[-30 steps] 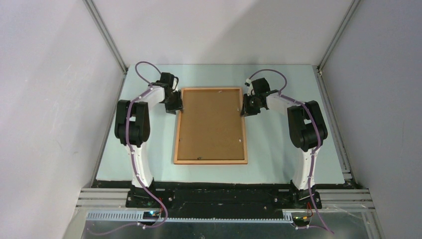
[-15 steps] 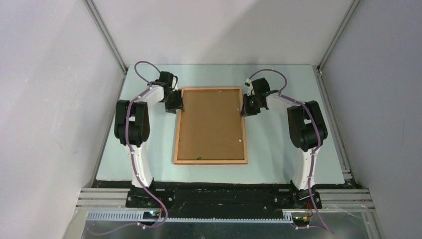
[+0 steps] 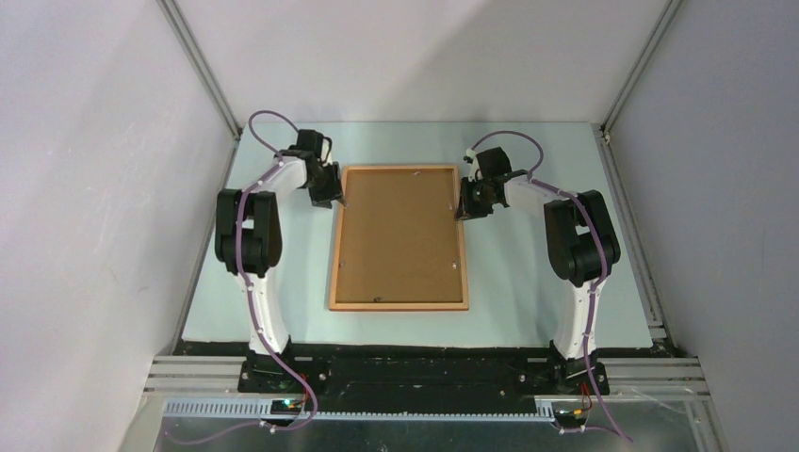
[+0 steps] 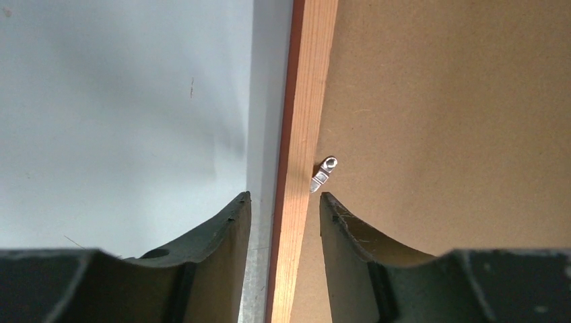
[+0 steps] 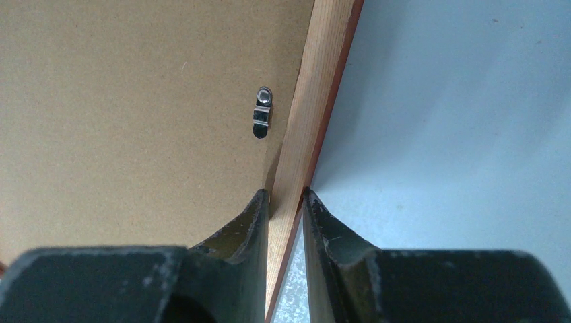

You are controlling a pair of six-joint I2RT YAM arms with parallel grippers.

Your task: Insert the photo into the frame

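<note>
The frame (image 3: 334,254) lies back side up on the table, its opening filled by the brown backing board (image 3: 400,235). The photo is not visible in any view. My left gripper (image 3: 336,200) is at the frame's left rail near the far corner. In the left wrist view it (image 4: 284,198) is open and straddles the rail (image 4: 306,101) with a gap on each side. My right gripper (image 3: 462,209) is at the right rail. In the right wrist view it (image 5: 285,195) is shut on the rail (image 5: 323,81).
A small metal clip (image 4: 323,173) sits on the board beside the left rail, turned slantwise. Another clip (image 5: 262,113) lies along the right rail. The pale blue table (image 3: 528,282) is walled on three sides, and a dark bar runs along its near edge.
My left arm has moved a little up and to the left. The right arm and the frame have not moved.
</note>
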